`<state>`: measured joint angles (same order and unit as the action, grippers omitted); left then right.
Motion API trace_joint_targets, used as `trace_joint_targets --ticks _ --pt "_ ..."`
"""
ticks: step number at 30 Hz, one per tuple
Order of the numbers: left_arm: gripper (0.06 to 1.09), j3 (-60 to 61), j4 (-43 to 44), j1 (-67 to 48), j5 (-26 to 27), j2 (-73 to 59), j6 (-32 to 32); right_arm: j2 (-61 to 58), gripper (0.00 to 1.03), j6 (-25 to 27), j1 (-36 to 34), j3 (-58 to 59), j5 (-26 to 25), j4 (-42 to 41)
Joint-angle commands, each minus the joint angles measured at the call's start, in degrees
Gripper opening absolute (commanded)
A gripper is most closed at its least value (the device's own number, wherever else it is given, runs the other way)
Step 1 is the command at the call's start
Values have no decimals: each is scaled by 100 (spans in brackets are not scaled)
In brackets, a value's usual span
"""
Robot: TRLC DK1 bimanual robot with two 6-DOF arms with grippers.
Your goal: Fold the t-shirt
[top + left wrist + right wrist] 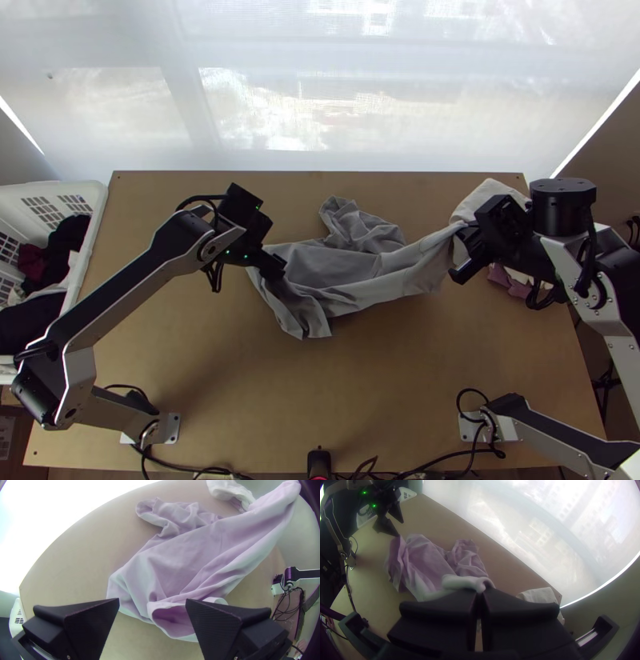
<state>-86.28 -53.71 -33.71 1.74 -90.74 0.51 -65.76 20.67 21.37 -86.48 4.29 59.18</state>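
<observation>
One t-shirt (344, 268) lies across the middle of the tabletop (400, 384), bunched and creased, with one end raised toward the right arm. Treat it as unfolded: no fold line is established.

Note that the right end effector (480, 594) is clenched on a gathered portion of the raised end. This hold presumably serves to draw the fabric out and give you a fixed point to spread against. You cannot tell whether the gripped part is hem, sleeve or shoulder.

The left end effector (152, 603) is released, its fingers parted over the opposite end, where an opening in the fabric gapes. The placement suggests readiness to take that edge; contact cannot be confirmed. Judge the step as spreading. Secure the second end before tensioning, or the loose end may simply drag. Free the bunched flap (364, 230) at the window side as well, since it could be trapped as a lump.

Beyond the right end effector, you have a pale cloth (486, 196); beside the tabletop's left edge stands a white basket (97, 214) of garments.
</observation>
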Motion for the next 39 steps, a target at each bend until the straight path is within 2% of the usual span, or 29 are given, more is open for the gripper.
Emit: trace_joint_targets --ticks 1,25,27,32,39 --pt "102 -170 -219 -118 2 -401 -227 10 3 16 -10 -1 -8 -3" --pt "98 -117 -851 -127 -95 -805 -385 -7 3 8 -27 184 -8 -126" --pt "90 -108 -851 -135 -95 -805 -368 -7 3 8 -36 184 -8 -126" --pt "48 -108 -711 -118 -86 -849 -210 37 3 8 -71 210 -8 -126" --pt "9 -135 -667 -12 -86 -823 -60 72 3 8 -97 263 -8 -126"
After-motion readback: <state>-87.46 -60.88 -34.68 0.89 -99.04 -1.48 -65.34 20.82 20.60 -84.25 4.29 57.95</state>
